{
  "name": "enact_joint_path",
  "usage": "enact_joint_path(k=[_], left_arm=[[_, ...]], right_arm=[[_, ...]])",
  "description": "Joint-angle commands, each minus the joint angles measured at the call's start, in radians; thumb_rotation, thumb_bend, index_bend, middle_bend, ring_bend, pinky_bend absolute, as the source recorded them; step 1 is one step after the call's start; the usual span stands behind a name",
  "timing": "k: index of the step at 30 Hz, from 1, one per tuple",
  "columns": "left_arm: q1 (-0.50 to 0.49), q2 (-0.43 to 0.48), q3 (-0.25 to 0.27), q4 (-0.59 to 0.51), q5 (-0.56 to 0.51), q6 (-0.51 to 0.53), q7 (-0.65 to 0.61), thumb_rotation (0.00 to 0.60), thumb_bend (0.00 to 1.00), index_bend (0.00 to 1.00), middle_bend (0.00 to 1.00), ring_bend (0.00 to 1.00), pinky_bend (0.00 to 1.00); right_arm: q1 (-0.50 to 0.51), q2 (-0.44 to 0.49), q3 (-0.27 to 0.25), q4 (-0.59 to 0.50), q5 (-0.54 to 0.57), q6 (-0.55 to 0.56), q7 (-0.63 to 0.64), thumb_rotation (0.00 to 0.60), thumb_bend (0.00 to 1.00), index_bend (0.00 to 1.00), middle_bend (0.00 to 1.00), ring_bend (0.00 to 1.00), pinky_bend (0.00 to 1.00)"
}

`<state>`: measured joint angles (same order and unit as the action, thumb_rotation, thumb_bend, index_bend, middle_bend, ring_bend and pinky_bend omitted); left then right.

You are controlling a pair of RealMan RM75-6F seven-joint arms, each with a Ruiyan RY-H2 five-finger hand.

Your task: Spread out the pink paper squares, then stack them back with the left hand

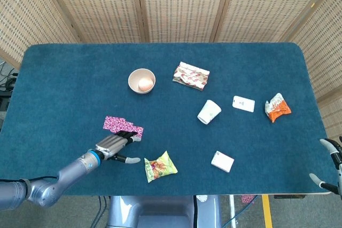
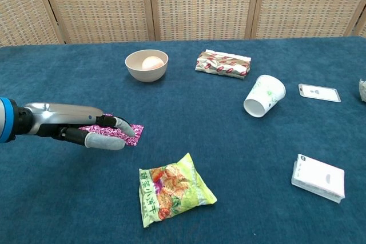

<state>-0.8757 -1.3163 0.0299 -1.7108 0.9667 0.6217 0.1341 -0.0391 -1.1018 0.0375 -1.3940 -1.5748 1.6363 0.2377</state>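
The pink patterned paper squares point(image 1: 122, 126) lie fanned into a short strip on the blue table, left of centre; in the chest view the same paper squares point(image 2: 123, 135) show partly under my fingers. My left hand point(image 1: 114, 145) reaches in from the lower left, fingers stretched flat, its fingertips point(image 1: 130, 136) resting on the strip's near right end. From the chest view the left hand point(image 2: 86, 128) lies low over the paper and covers its left part. Nothing is gripped. My right hand point(image 1: 332, 164) shows only at the far right edge, fingers apart, away from the table.
A snack bag point(image 1: 160, 166) lies just right of my left hand. Further back stand a bowl with an egg point(image 1: 141, 81) and a wrapped packet point(image 1: 191, 76). To the right are a tipped paper cup point(image 1: 209, 112), a white card point(image 1: 243, 103), a white box point(image 1: 222, 161) and an orange packet point(image 1: 277, 107).
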Motion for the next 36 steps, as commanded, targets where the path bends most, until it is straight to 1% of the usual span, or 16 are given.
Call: enact_joint_path(k=[1, 7, 15, 28, 36], left_arm=[[-0.005, -0.022, -0.001, 0.041, -0.028, 0.0, 0.006, 0.074, 0.0, 0.1, 0.0, 0.0, 0.0], [-0.02, -0.054, 0.0, 0.076, -0.064, -0.007, 0.02, 0.074, 0.0, 0.1, 0.0, 0.0, 0.0], [-0.035, -0.068, 0.0, 0.079, -0.084, -0.013, 0.033, 0.075, 0.0, 0.1, 0.0, 0.0, 0.0], [-0.042, -0.065, 0.025, 0.035, -0.069, -0.006, 0.062, 0.074, 0.0, 0.1, 0.0, 0.0, 0.0], [-0.043, -0.057, 0.046, -0.011, -0.043, 0.006, 0.091, 0.074, 0.0, 0.1, 0.0, 0.0, 0.0]], right_arm=[[0.0, -0.001, 0.0, 0.001, -0.001, 0.001, 0.001, 0.6, 0.13, 0.17, 0.2, 0.0, 0.0], [-0.004, 0.002, 0.0, 0.0, 0.002, 0.004, 0.0, 0.6, 0.13, 0.17, 0.2, 0.0, 0.0], [-0.007, 0.002, 0.001, -0.001, 0.005, 0.004, 0.0, 0.6, 0.13, 0.17, 0.2, 0.0, 0.0], [-0.009, 0.001, 0.003, 0.004, 0.007, 0.004, 0.006, 0.6, 0.13, 0.17, 0.2, 0.0, 0.0], [-0.011, 0.0, 0.003, 0.006, 0.008, 0.005, 0.009, 0.6, 0.13, 0.17, 0.2, 0.0, 0.0]])
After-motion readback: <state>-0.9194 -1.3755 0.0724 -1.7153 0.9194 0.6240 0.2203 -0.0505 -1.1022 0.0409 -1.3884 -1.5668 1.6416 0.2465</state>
